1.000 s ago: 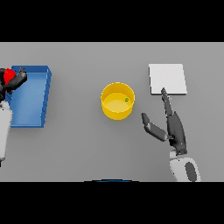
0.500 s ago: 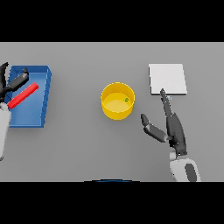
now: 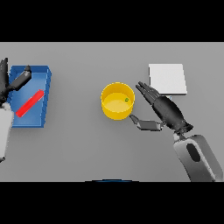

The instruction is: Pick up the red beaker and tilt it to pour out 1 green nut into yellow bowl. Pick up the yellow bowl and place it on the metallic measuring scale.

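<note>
Yellow bowl [image 3: 117, 101] sits mid-bench with one green nut [image 3: 127, 99] inside, so the pour looks done. Red beaker [image 3: 29, 103] lies on its side in the blue tray [image 3: 45, 81] at far left; left hand [image 3: 13, 84] hovers over the tray's far-left corner, fingers loose, holding nothing. Right hand [image 3: 162, 110] is just beside the bowl's right rim, fingers straight and spread, thumb out below; contact with the rim is hard to judge, probably not yet. Left to do: grip the bowl, move it onto the scale [image 3: 167, 78] at right.
</note>
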